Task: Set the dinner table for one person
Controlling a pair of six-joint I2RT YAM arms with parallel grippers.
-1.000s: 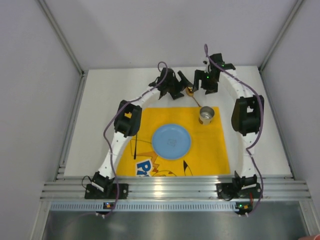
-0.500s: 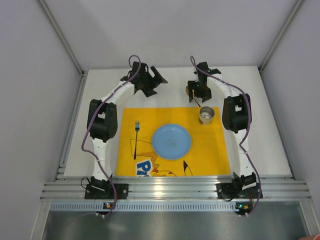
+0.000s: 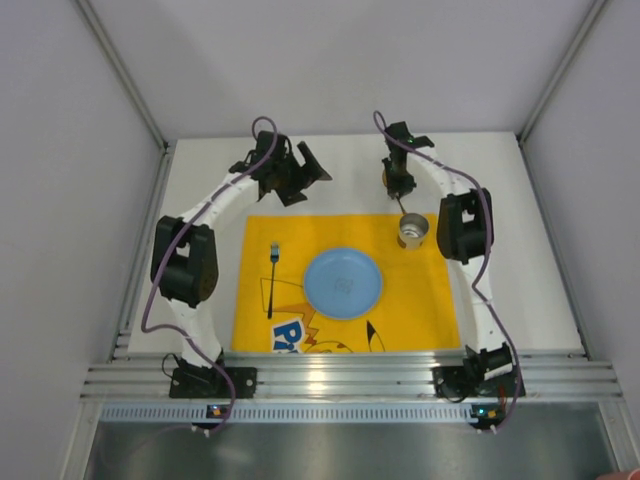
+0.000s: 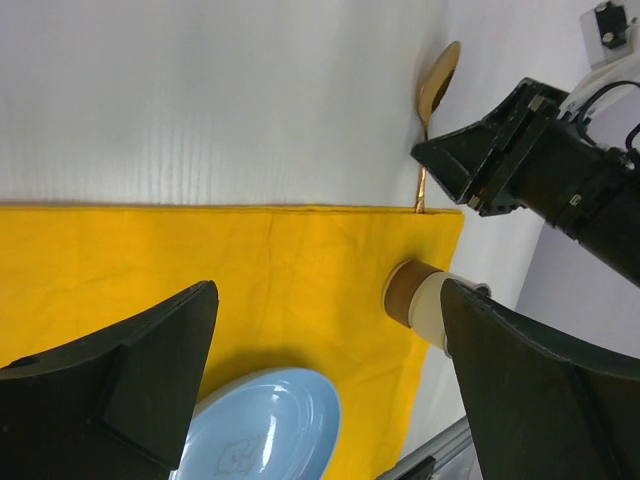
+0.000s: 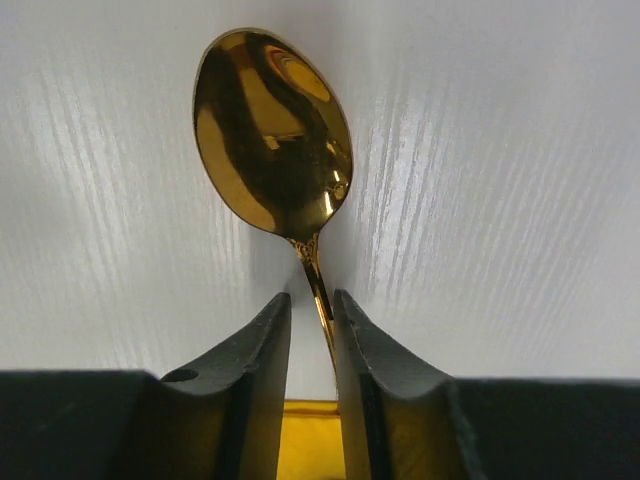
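A gold spoon [image 5: 272, 130] lies on the white dinner table [image 3: 200, 200], just beyond the far edge of the yellow placemat [image 3: 420, 300]. My right gripper [image 5: 310, 298] straddles its thin handle with the jaws narrowed. The right finger touches the handle and a slim gap shows on the left. From above, the spoon [image 3: 402, 208] pokes out below the right gripper [image 3: 397, 185]. My left gripper [image 3: 315, 165] hovers wide open over the table's far left and holds nothing. The left wrist view shows the spoon [image 4: 438, 85] too.
On the placemat rest a light blue plate [image 3: 342, 282] in the middle, a dark fork [image 3: 272, 275] to its left and a cup [image 3: 412, 232] at the far right corner. Grey walls and silver rails [image 3: 350, 378] bound the table.
The right gripper came down over the spoon handle and its jaws narrowed around it. The left arm swung back to the left, uncovering the fork.
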